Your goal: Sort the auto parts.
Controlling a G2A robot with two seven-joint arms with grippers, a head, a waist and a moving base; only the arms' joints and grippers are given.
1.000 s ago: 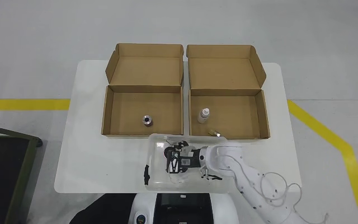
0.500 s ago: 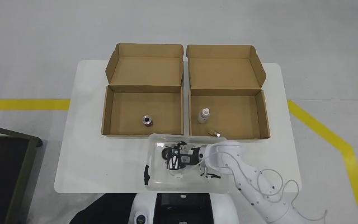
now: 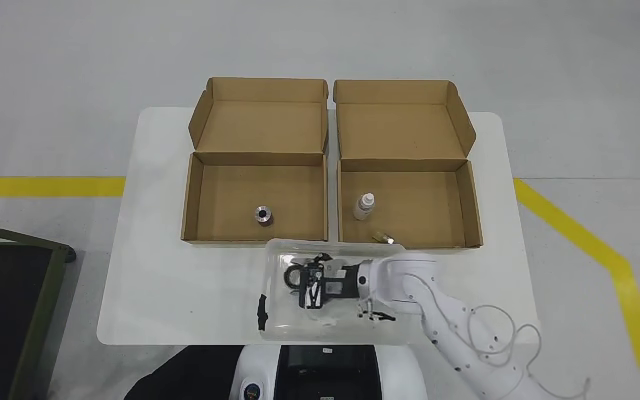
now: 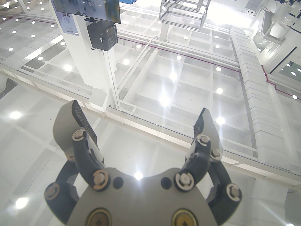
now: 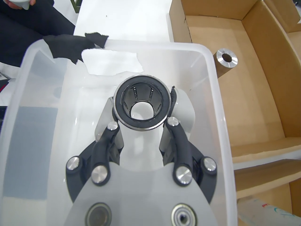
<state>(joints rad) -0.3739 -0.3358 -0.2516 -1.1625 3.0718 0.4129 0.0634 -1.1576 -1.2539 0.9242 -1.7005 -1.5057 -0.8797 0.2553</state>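
Right tool tight round one black-rimmed bearing — in one clear bin

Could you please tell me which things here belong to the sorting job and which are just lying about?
Part of the job: bearing in the right gripper; clear bin beneath it; left box with a metal sleeve; right box with a small white bottle.
Just lying about: black tape scrap on the bin's rim; white table; yellow floor line.
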